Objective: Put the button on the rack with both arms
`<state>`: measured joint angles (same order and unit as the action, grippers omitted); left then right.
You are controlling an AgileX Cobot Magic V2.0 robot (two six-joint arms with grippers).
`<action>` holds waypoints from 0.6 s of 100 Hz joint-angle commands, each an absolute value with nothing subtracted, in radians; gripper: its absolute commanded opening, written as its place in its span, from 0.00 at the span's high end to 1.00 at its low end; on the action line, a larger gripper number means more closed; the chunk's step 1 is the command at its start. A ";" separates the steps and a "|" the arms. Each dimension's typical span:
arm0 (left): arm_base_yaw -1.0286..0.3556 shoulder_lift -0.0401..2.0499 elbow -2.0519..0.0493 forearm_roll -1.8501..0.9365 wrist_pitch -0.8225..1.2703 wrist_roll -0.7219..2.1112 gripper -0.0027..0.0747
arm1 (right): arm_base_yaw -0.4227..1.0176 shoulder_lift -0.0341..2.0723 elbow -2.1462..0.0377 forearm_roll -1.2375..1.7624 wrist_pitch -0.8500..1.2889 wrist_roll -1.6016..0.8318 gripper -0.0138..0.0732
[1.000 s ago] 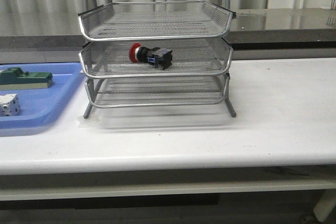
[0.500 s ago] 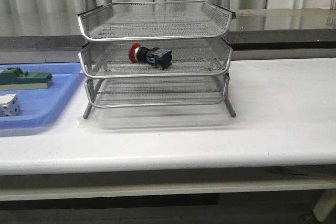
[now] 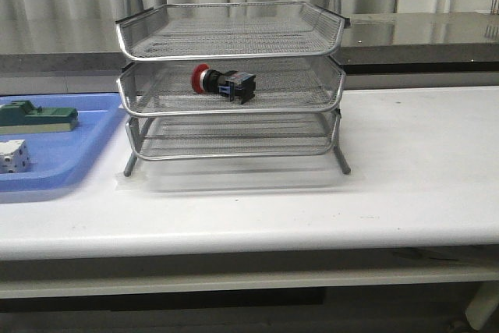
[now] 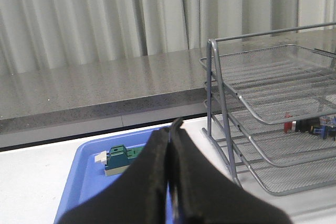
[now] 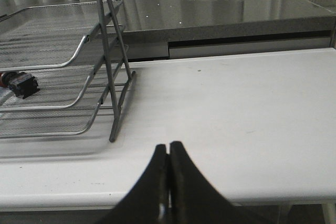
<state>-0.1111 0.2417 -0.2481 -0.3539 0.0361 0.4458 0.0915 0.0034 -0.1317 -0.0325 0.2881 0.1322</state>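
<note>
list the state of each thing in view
button: lying on its side in the rack's middle tier
rack: upright, top and bottom tiers empty
left gripper: shut, holding nothing
right gripper: shut, holding nothing
green block: lying in blue tray
white cube-like part: resting in blue tray

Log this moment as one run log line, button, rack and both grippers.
button: lying in middle tier | rack: upright on table | left gripper: shut, empty | right gripper: shut, empty | placement: appears done
</note>
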 commanded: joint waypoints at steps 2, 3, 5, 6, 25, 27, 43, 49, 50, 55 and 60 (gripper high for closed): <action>-0.109 0.253 -0.276 -0.364 -0.043 0.433 0.99 | 0.087 -0.027 -0.094 -0.051 0.161 0.136 0.91; -0.109 0.253 -0.276 -0.364 -0.043 0.433 0.99 | 0.087 -0.029 -0.084 -0.051 0.154 0.136 0.91; -0.109 0.253 -0.276 -0.364 -0.043 0.433 0.99 | 0.087 -0.032 -0.069 -0.051 0.142 0.136 0.91; -0.109 0.253 -0.276 -0.364 -0.043 0.433 0.99 | 0.087 -0.032 -0.065 -0.051 0.137 0.136 0.91; -0.109 0.253 -0.276 -0.364 -0.043 0.433 0.99 | 0.087 -0.031 0.009 -0.051 0.064 0.136 0.91; -0.109 0.253 -0.276 -0.364 -0.043 0.433 0.99 | 0.087 -0.031 0.009 -0.051 0.058 0.136 0.91; -0.109 0.253 -0.276 -0.364 -0.043 0.433 0.99 | 0.087 -0.031 0.009 -0.051 0.034 0.136 0.91; -0.109 0.253 -0.276 -0.364 -0.043 0.433 0.99 | 0.087 -0.031 0.009 -0.051 0.036 0.136 0.91; -0.109 0.253 -0.276 -0.364 -0.043 0.433 0.99 | 0.087 -0.031 0.009 -0.051 0.036 0.136 0.91; -0.109 0.253 -0.276 -0.364 -0.043 0.433 0.99 | 0.087 -0.031 0.009 -0.051 0.038 0.136 0.91; -0.109 0.253 -0.276 -0.364 -0.043 0.433 0.99 | 0.087 -0.031 0.009 -0.051 0.038 0.136 0.91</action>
<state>-0.1111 0.2417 -0.2481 -0.3539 0.0361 0.4458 0.0915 -0.0103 0.0280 -0.0352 0.1247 0.1383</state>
